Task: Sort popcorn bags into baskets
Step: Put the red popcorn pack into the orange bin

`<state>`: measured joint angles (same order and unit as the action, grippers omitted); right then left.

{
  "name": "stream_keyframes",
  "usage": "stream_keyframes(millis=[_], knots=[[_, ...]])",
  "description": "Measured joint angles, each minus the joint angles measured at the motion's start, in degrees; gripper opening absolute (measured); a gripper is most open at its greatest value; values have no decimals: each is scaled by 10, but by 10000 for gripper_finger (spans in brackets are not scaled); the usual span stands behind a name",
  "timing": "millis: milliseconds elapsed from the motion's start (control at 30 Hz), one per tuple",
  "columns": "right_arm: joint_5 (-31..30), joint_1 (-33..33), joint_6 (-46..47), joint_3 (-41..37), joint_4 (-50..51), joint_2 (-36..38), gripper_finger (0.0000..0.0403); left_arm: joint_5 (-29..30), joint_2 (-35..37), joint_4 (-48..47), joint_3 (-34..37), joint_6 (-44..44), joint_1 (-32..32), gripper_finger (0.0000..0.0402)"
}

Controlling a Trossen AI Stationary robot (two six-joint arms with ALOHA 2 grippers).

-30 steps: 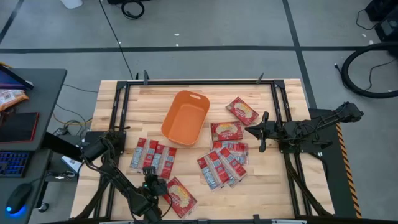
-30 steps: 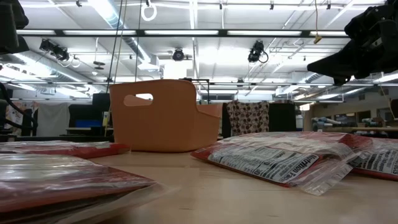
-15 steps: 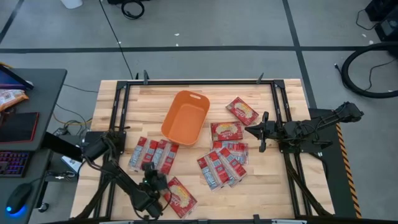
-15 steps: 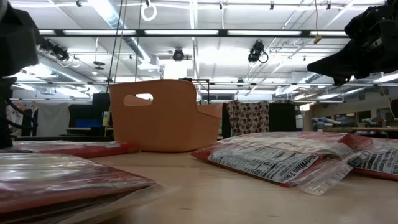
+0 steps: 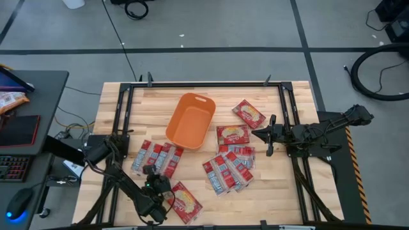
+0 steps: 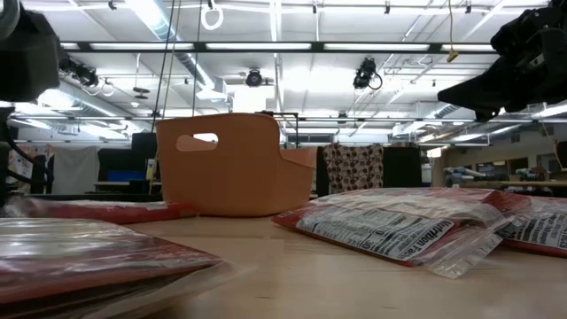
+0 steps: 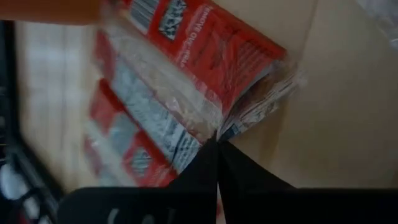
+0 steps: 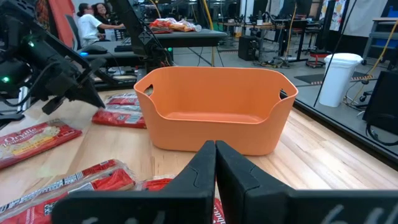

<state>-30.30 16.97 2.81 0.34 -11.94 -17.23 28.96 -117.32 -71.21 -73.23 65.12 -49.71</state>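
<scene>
The left gripper (image 7: 217,140) has its fingers pinched on the corner of a narrow red-and-white plastic popcorn packet (image 7: 205,74); the orange plastic tub (image 5: 190,120) sits farther up the table, and the right gripper (image 5: 270,135) waits pressed together.

A packet (image 7: 205,56) in the left wrist view carries a square black-and-white code patch on its red face. Beside the patch run lines of white small print. Under the clear wrap next to it lies a white panel of black print. One line of the white print seems to begin "Remove ov"; the rest cannot be read.

In the low view, a packet (image 6: 381,232) on the right shows a white panel of black print. Its heading appears to read "Nutrition Facts"; the rows under it are too fine to read.

In the right wrist view, a red packet (image 8: 31,140) bears white script that seems to begin "Orville"; the rest is unclear.

From above, the packets' print is too small to read.
</scene>
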Motion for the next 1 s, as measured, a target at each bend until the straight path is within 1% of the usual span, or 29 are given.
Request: stream_keyframes(millis=[167,367,433,633,833,1000], knots=[[0,0,0,0,0,0,16,18,15,-92,-56,3,4,3],[0,0,0,0,0,0,16,62,26,-189,-139,2,23,2],[0,0,0,0,0,0,16,75,28,-186,-160,-20,35,1],[0,0,0,0,0,0,16,87,32,-188,-184,-77,77,1],[0,0,0,0,0,0,16,127,33,-188,-215,-148,106,1],[0,0,0,0,0,0,16,151,43,-187,-257,-204,128,0]])
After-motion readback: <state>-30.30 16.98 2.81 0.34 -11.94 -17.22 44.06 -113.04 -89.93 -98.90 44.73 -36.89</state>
